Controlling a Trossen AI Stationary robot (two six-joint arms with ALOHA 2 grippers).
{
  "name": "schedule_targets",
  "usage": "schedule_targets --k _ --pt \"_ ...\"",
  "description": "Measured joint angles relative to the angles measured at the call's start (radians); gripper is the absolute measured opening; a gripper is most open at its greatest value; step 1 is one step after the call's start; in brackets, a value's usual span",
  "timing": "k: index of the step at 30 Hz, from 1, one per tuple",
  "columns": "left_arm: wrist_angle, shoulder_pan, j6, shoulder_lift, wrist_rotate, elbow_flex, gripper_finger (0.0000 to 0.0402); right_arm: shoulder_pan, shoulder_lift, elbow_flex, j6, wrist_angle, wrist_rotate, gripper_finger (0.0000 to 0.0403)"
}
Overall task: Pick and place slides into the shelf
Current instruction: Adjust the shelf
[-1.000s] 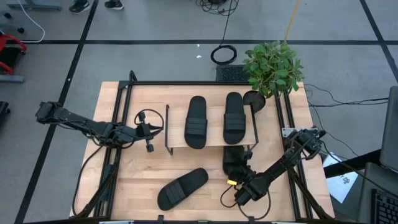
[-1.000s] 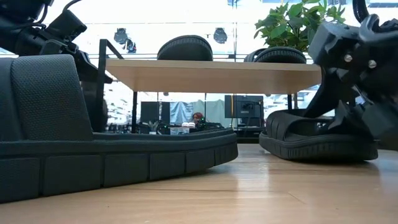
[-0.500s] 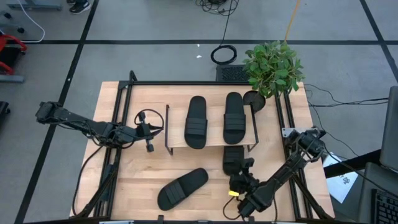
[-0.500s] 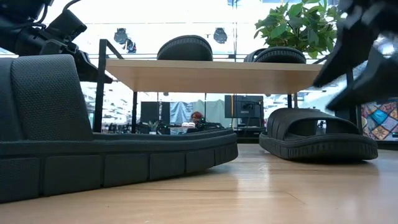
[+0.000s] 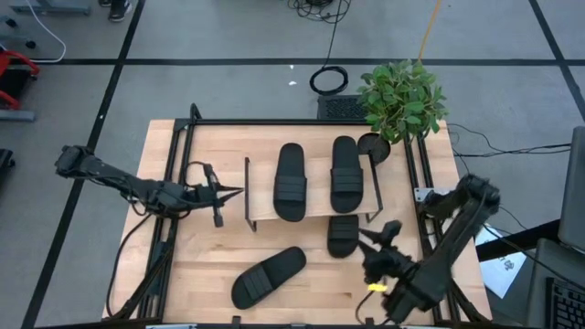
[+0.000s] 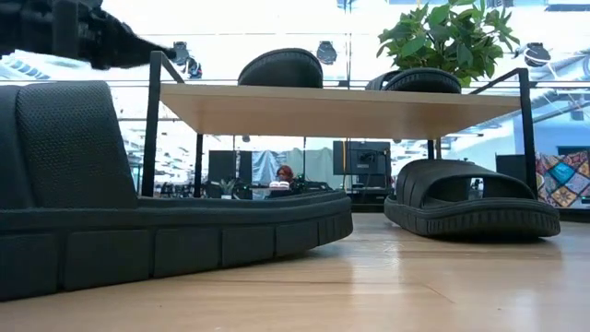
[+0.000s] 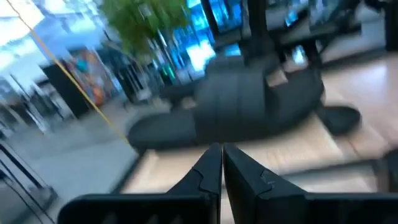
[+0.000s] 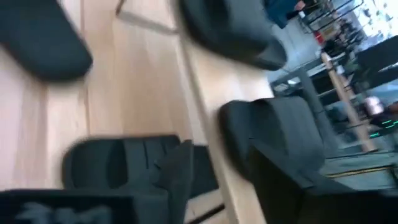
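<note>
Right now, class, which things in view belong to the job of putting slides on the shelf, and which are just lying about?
Belong to the job:
- two slides on top
- slide under the shelf
- slide on the table
- shelf
- left gripper
- right gripper

Just lying about:
- potted plant
- cable coil
</note>
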Motion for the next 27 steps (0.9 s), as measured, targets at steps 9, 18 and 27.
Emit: schedule_targets --k 9,18,27 --pt "-0.008 -0.019 0.021 0.002 -0.018 -0.004 0.0021 -0.031 -0.258 -0.137 0.189 -0.005 0.008 0.001" --pt "-0.009 -0.069 0.035 0.002 -0.111 -0.004 0.0021 -0.129 -0.517 -0.356 0.402 -0.009 -0.135 0.0001" --pt "-0.057 -0.124 0.0 0.001 -0.373 -0.004 0.0021 -0.245 -0.661 -0.577 0.437 -0.006 -0.233 0.0"
